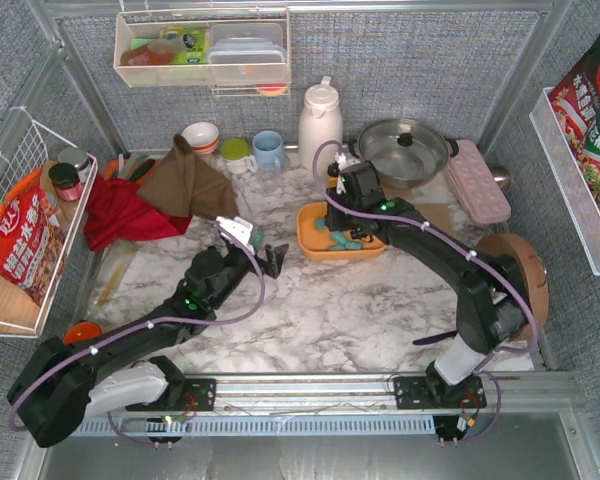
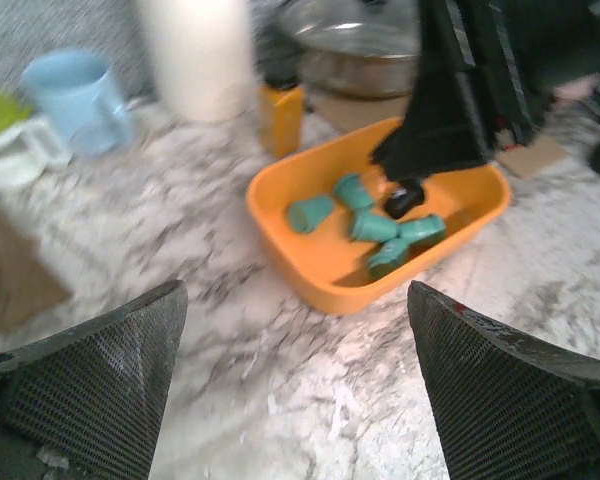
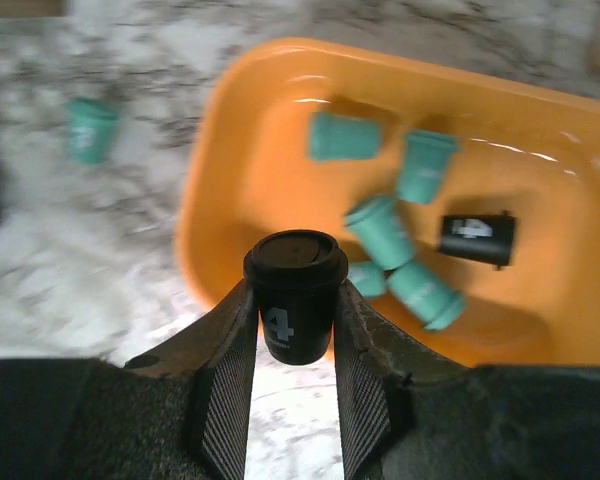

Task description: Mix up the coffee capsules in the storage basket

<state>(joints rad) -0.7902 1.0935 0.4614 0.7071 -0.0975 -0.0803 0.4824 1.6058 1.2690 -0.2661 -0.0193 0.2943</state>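
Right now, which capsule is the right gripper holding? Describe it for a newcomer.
Find the orange storage basket. At its edge the right gripper pinches one black capsule, upright, marked 4; the other black one lies inside among teal ones.

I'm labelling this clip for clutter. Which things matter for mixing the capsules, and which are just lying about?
In the job: basket; capsules in it; black capsule in the right gripper; stray teal capsule on the table.
Lying about: pot, white jug, blue mug, pink tray, brown cloth, bottle.
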